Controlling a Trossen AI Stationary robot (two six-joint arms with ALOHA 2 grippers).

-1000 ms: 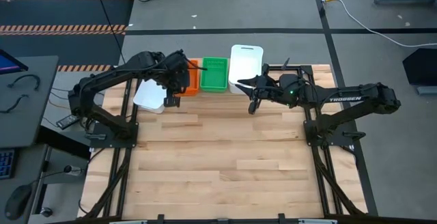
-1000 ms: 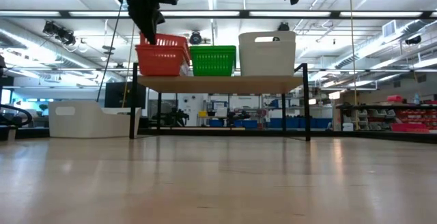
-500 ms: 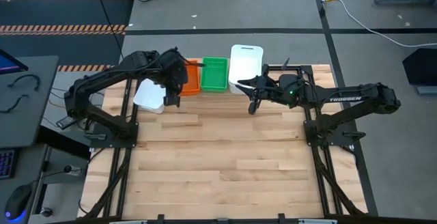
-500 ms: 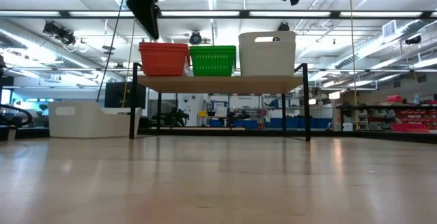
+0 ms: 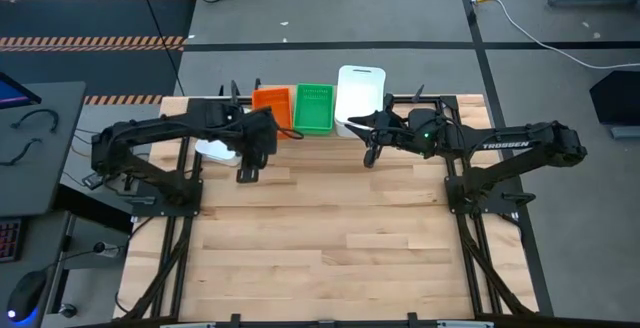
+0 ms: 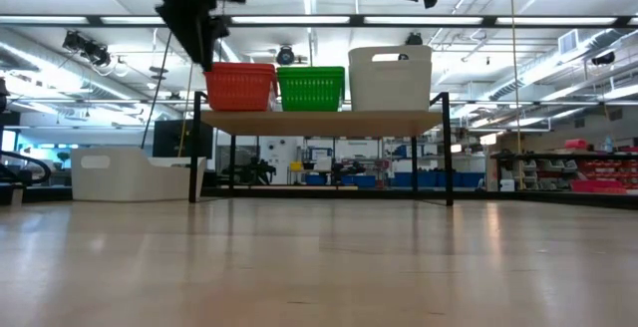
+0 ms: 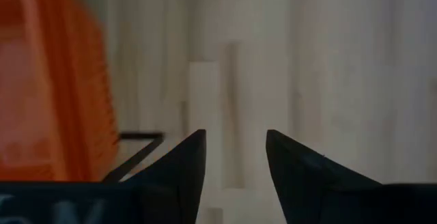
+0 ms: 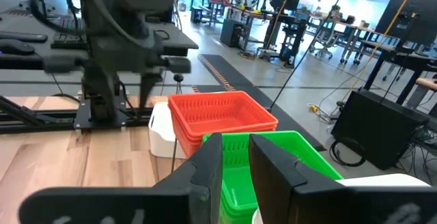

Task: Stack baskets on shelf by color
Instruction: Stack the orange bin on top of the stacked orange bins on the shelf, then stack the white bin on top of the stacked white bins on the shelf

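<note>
Left gripper (image 5: 248,171) beside orange baskets (image 5: 271,105) | fingers spread, empty | right fingers (image 8: 207,157) slightly apart

The orange basket (image 6: 239,86) and green basket (image 6: 310,87) look like slotted plastic. The white basket (image 6: 390,78) is smooth, matt plastic. The shelf (image 6: 319,121) has a pale wooden top on black metal legs.

three basket stacks (image 6: 311,88) side by side on shelf (image 6: 319,122) at table's (image 5: 330,248) far edge, another basket (image 5: 212,152) on table by shelf's left end
</note>
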